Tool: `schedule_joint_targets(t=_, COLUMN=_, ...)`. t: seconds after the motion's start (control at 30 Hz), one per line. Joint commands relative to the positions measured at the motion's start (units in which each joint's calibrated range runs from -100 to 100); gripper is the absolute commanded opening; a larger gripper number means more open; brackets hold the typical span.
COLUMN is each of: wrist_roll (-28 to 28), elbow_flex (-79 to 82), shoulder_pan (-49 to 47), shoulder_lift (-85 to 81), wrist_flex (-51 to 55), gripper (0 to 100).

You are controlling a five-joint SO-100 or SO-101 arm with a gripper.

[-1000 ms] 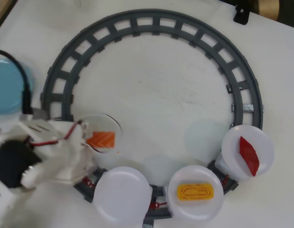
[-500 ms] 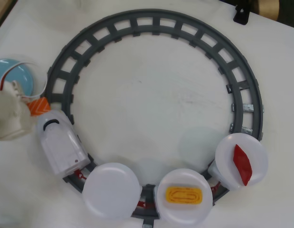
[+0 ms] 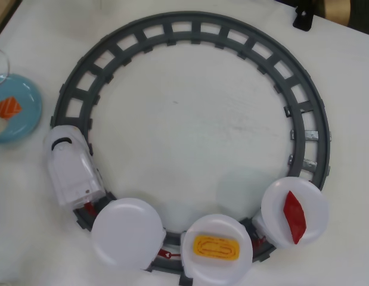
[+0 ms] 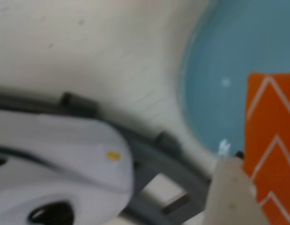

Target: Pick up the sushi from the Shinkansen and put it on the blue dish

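I see the sushi (image 3: 8, 108) held in my gripper over the dish (image 3: 26, 122), clear of the train (image 3: 71, 170).

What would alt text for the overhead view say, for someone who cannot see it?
An orange striped toy sushi is held by a gripper over a round light-blue dish at left, beside a grey circular track carrying a white toy train pulling plates.
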Motion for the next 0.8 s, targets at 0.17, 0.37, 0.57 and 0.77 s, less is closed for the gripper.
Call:
schedule_joint_targets(t=0.17, wrist_roll=-1.7, elbow_flex=-13.8, shoulder_pan=-1.9, shoulder_lift=8.52, wrist_flex=-3.43, gripper=3)
schedule_joint_targets(t=0.37, wrist_roll=-3.32, elbow_flex=-20.65, shoulder_pan=-1.11, shoulder_lift=14.49, wrist_flex=-6.57, gripper=3)
schedule_joint_targets(t=0.57, wrist_roll=-3.63, elbow_flex=-20.29, shoulder_pan=-1.02, shoulder_lift=16.89, wrist_flex=-12.43, gripper=3)
schedule_joint_targets(t=0.77, wrist_roll=-3.63, elbow_flex=-18.67, shoulder_pan=-0.58, shoulder_lift=21.71, wrist_flex=-12.94, gripper=3)
